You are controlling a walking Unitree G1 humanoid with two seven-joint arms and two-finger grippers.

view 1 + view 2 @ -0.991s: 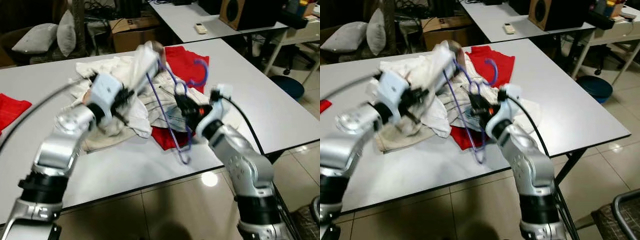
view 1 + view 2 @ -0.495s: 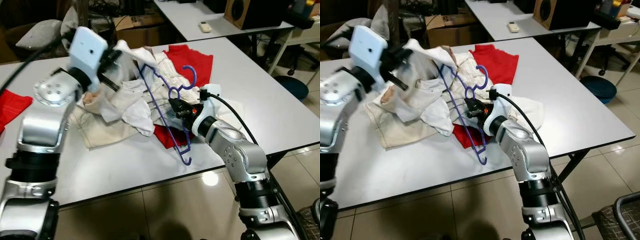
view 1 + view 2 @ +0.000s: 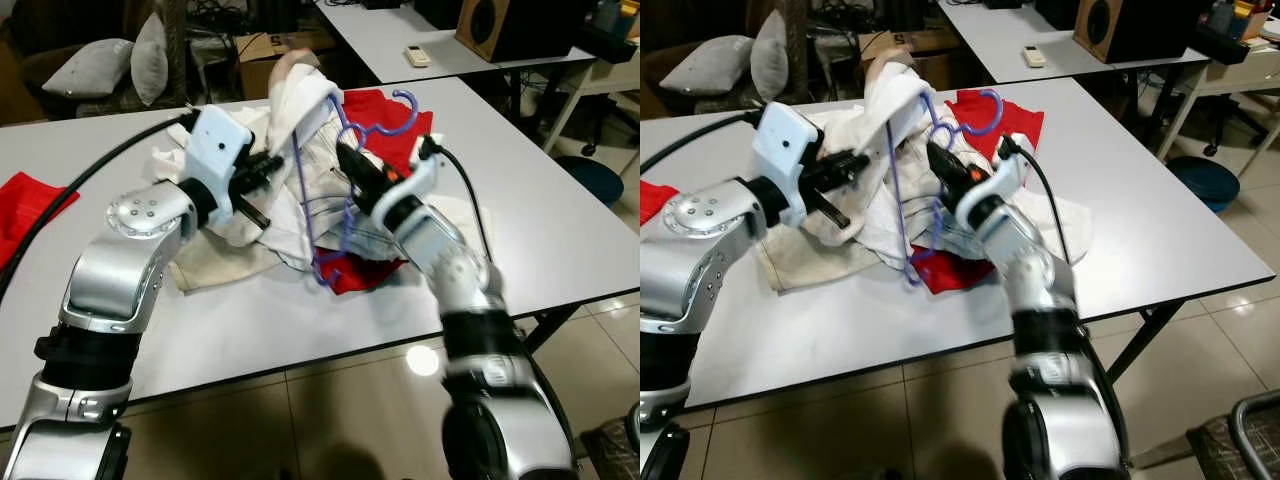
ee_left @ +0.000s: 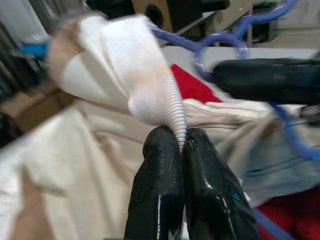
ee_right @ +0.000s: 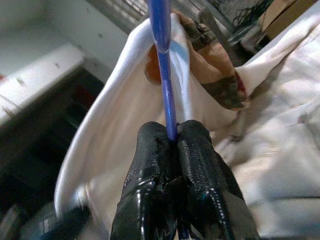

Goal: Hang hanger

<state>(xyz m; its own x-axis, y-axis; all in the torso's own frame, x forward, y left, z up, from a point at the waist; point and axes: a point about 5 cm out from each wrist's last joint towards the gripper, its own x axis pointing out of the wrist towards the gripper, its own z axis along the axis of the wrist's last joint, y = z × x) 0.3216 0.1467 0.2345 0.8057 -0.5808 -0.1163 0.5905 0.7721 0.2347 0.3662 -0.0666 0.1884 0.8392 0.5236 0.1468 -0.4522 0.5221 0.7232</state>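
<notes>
A purple hanger (image 3: 322, 190) stands nearly upright over the clothes pile, its hook (image 3: 402, 108) pointing to the far right. My right gripper (image 5: 172, 131) is shut on the hanger's rod, and its black fingers (image 3: 352, 168) sit mid-table. The hanger's upper end is inside a white garment (image 3: 296, 100) that is lifted off the pile. My left gripper (image 4: 181, 137) is shut on that garment's ribbed collar, just left of the hanger (image 3: 895, 170). A red cloth (image 3: 352, 272) lies under the pile.
The white table (image 3: 560, 250) ends close in front and at the right. Another red cloth (image 3: 28, 200) lies at the left edge. Behind are pillows (image 3: 100, 68), a cardboard box (image 3: 262, 45), a second table with a remote (image 3: 418, 56) and a blue bin (image 3: 586, 176).
My right gripper has moved forward with the hanger, which now stands steeper and reaches into the garment. My left gripper rose a little, still holding the white garment.
</notes>
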